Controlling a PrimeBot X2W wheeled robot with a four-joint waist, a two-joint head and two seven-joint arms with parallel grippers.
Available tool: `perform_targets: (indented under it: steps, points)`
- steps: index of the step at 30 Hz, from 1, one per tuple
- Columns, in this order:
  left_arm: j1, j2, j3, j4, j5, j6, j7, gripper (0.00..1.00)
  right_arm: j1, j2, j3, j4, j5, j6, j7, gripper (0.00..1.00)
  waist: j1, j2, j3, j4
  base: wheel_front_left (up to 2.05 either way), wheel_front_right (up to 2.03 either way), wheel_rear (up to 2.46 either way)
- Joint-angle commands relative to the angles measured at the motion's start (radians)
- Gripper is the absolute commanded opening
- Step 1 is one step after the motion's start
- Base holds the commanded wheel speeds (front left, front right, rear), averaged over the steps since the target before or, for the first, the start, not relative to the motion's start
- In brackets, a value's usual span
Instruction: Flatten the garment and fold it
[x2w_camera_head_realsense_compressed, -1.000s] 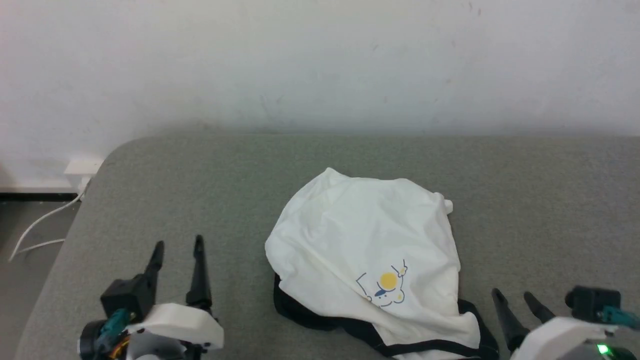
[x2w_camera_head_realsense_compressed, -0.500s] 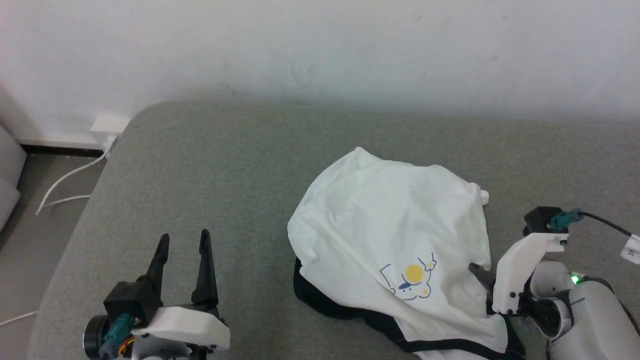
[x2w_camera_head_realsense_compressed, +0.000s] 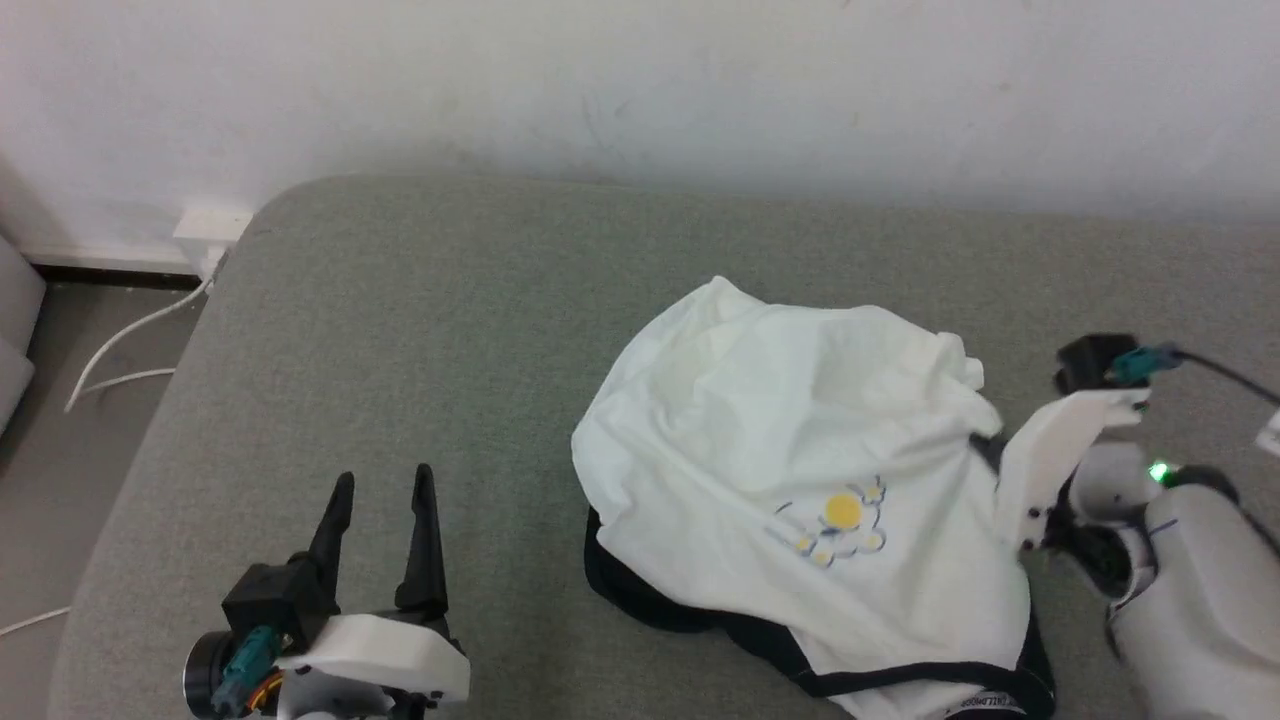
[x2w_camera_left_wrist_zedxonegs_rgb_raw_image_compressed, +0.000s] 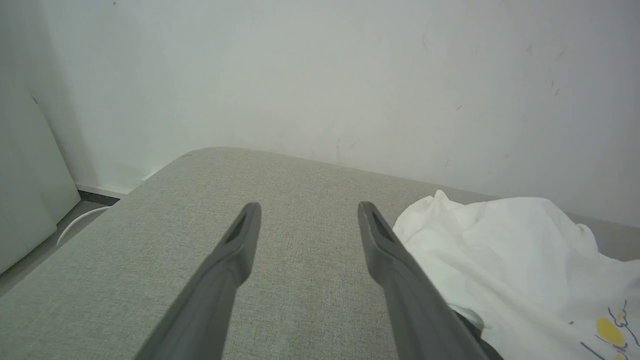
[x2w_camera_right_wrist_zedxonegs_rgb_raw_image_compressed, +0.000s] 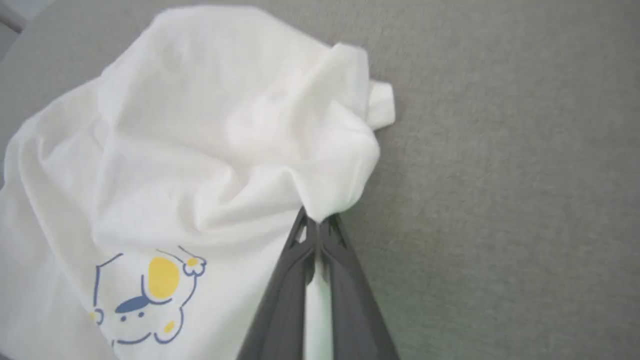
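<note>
While the garment (x2w_camera_head_realsense_compressed: 800, 500) is bunched up right of centre on the grey cushion (x2w_camera_head_realsense_compressed: 400, 330), nothing is flattened yet tbh. A white fold at its right edge is pinched by the clenched right gripper (x2w_camera_right_wrist_zedxonegs_rgb_raw_image_compressed: 316, 224); the left gripper (x2w_camera_head_realsense_compressed: 385, 490) is held spread wide and empty at near left. All spreading and folding is yet to be done.

Soft, even, fairly bright light. A dim shadow runs along the foot of the wall (x2w_camera_head_realsense_compressed: 640, 80) in the upper head view. Motion blur smears the print on the shirt (x2w_camera_head_realsense_compressed: 800, 420) there; the right wrist view looks soft.
</note>
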Motion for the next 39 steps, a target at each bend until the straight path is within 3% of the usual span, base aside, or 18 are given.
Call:
perform_targets:
  steps: [1, 5, 10, 13, 17, 18, 19, 20, 26, 30, 33, 39]
  points:
    - [-0.014, -0.007, 0.005, 0.007, 0.013, -0.01, -0.005, 1.0, -0.039, -0.029, -0.025, -0.016, 0.0, -0.001, -0.048, 0.0, -0.0002, 0.0, -0.007, -0.012, 0.0, 0.0, 0.0]
    - [-0.015, -0.015, 0.011, 0.021, 0.022, -0.025, -0.005, 1.0, -0.056, -0.086, -0.143, -0.015, -0.036, -0.001, -0.118, 0.0, -0.0002, 0.0, -0.011, -0.023, 0.0, 0.0, 0.0]
    - [-0.017, -0.024, 0.016, 0.034, 0.031, -0.038, -0.005, 1.0, 0.001, -0.129, -0.364, 0.022, -0.113, -0.001, -0.165, 0.0, -0.0002, 0.0, 0.0, -0.031, 0.0, 0.0, 0.0]
    - [-0.021, -0.026, 0.019, 0.043, 0.036, -0.045, -0.005, 1.0, 0.045, -0.123, -0.472, 0.046, -0.161, -0.001, -0.192, 0.0, -0.0002, 0.0, 0.007, -0.035, 0.0, 0.0, 0.0]
    - [-0.023, -0.028, 0.028, 0.052, 0.04, -0.048, -0.005, 1.0, 0.077, -0.075, -0.528, 0.064, -0.205, -0.001, -0.242, 0.0, -0.0002, 0.0, 0.013, -0.046, 0.0, 0.0, 0.0]
    - [-0.022, -0.029, 0.029, 0.055, 0.04, -0.049, -0.005, 1.0, 0.08, -0.063, -0.526, 0.062, -0.21, -0.001, -0.266, 0.19, -0.0002, 0.0, 0.012, -0.048, 0.0, 0.0, 0.0]
    - [-0.022, -0.03, 0.03, 0.059, 0.041, -0.05, -0.005, 1.0, 0.084, -0.051, -0.523, 0.057, -0.213, -0.001, -0.293, 0.49, -0.0002, 0.0, 0.01, -0.051, 0.0, 0.0, 0.0]
    - [-0.02, -0.031, 0.031, 0.062, 0.042, -0.05, -0.005, 1.0, 0.089, -0.042, -0.517, 0.05, -0.215, -0.001, -0.32, 0.98, -0.0002, 0.0, 0.007, -0.052, 0.0, 0.0, 0.0]
    - [-0.011, -0.031, 0.034, 0.081, 0.044, -0.052, -0.005, 1.0, 0.152, -0.007, -0.464, -0.052, -0.222, -0.001, -0.537, 1.0, -0.0002, 0.0, -0.023, -0.06, 0.0, 0.0, 0.0]
    - [0.004, -0.031, 0.034, 0.091, 0.043, -0.05, -0.005, 1.0, 0.235, 0.029, -0.424, -0.143, -0.229, -0.001, -0.599, 1.0, -0.0002, 0.0, -0.053, -0.07, 0.0, 0.0, 0.0]
    - [0.019, -0.029, 0.037, 0.093, 0.04, -0.046, -0.005, 1.0, 0.313, 0.06, -0.41, -0.211, -0.214, -0.001, -0.526, 1.0, -0.0002, 0.0, -0.074, -0.08, 0.0, 0.0, 0.0]
    - [0.047, -0.024, 0.037, 0.082, 0.035, -0.036, 0.0, 1.0, 0.425, 0.061, -0.434, -0.328, -0.161, -0.001, -0.23, 1.0, -0.0002, 0.0, -0.097, -0.101, 0.0, 0.0, 0.0]
